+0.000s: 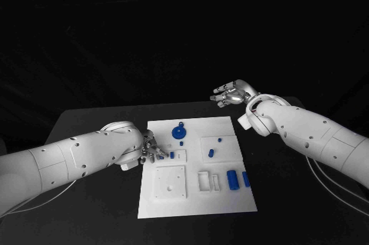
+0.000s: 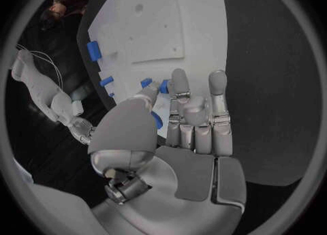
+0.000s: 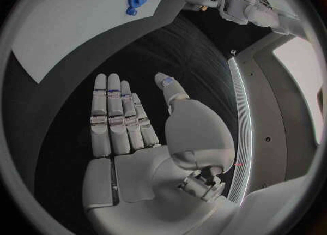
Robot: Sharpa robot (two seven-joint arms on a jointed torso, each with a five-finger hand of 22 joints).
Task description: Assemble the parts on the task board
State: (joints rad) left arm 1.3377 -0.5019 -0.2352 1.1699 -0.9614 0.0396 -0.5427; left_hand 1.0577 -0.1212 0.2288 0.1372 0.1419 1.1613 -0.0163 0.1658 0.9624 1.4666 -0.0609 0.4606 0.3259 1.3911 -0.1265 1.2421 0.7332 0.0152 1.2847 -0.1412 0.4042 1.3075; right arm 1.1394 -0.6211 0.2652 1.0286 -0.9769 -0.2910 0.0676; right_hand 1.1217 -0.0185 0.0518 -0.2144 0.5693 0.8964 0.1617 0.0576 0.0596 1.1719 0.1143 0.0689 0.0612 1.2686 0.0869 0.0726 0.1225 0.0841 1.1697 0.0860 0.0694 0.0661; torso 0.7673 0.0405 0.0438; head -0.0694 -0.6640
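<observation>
The task board (image 1: 196,202) lies in the middle of the black table (image 1: 92,122), and on it, near its left edge, the left hand (image 1: 150,149) pinches a small blue part (image 1: 170,155) between thumb and finger. A round blue part (image 1: 178,132) sits toward the board's far edge, and two blue cylinders (image 1: 233,180) lie near its right edge. Off beyond the board's far right corner, the right hand (image 1: 231,93) hangs above the table, fingers straight and spread, holding nothing.
</observation>
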